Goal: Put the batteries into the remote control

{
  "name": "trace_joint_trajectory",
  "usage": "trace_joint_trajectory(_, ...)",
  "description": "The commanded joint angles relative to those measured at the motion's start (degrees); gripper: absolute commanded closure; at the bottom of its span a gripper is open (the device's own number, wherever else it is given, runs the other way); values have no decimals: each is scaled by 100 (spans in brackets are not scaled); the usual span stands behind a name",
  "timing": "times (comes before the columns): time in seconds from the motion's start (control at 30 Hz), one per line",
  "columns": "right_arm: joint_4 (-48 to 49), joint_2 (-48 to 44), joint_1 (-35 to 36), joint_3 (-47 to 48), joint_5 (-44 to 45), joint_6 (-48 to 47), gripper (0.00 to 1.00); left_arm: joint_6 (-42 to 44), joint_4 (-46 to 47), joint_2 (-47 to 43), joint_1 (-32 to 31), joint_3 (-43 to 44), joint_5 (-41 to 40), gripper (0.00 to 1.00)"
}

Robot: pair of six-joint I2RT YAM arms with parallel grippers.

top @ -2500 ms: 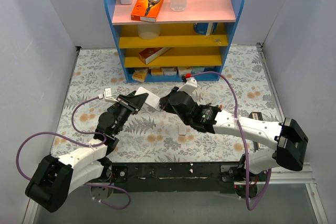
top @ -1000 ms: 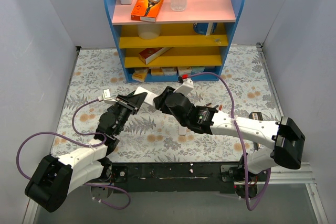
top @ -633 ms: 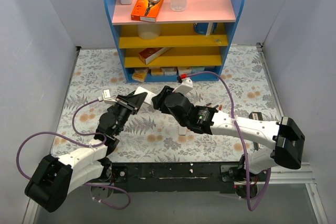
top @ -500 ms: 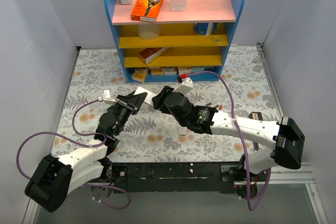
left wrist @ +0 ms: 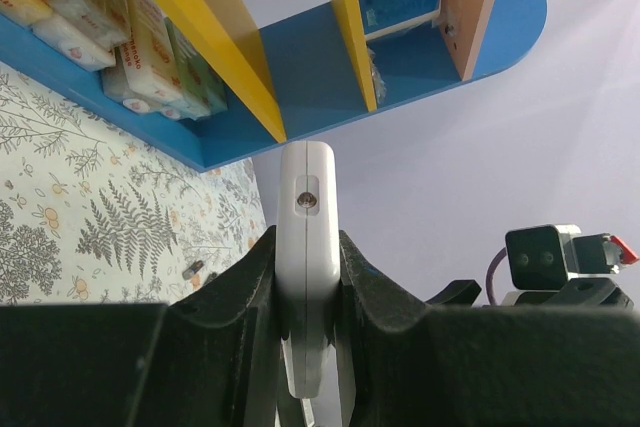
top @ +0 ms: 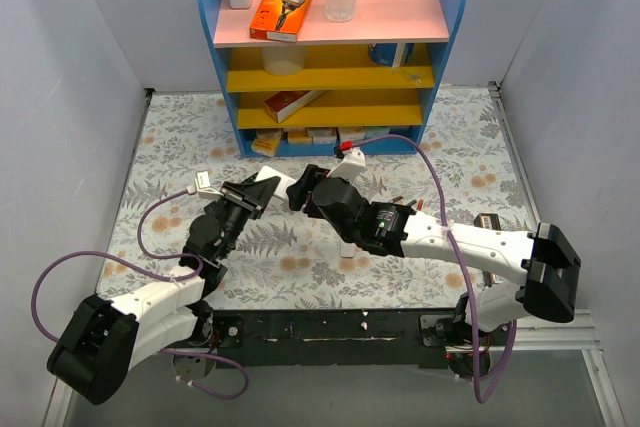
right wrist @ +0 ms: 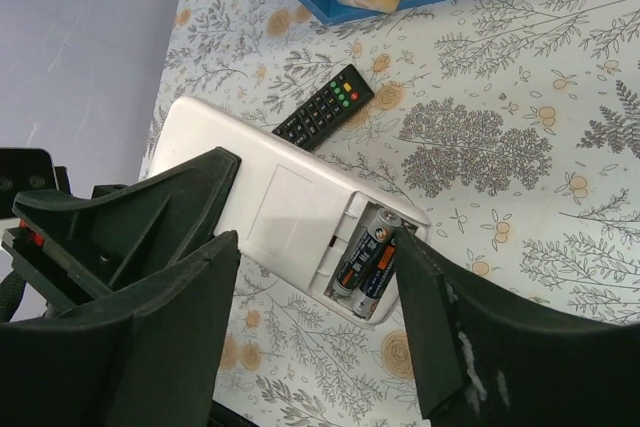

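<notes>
We find the right gripper (right wrist: 312, 232) has shifted toward nine o'clock, fingers spread astride the small white-grey rectangular remote control (right wrist: 270, 202), clamped aloft by the left gripper (left wrist: 306, 262). Two dark, red-ended cylindrical batteries (right wrist: 365, 259) lie seated in it, uncovered; we judge loading nearly complete.

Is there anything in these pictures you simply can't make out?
- The remote control: its face is hidden. The right wrist view shows only the back, the left wrist view only an edge.
- The batteries: the print is too small to read, and the right gripper blocks them in the top view.
- The black remote: one end is hidden behind the remote control in the right wrist view.
</notes>
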Motion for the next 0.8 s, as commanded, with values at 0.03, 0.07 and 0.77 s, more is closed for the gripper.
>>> trace_joint_trajectory(0.03,-48,-246,17,135,180,-623,26,-164,543,-172,8,-55,-162,91)
trace_joint_trajectory(0.07,-13,-281,9,144,171,-781,25,-173,535,-180,8,-55,-162,92)
trace_joint_trajectory(0.77,-767,-1608,-2004,495,-5241,-5748,42,-770,-440,-558,8,173,656,100)
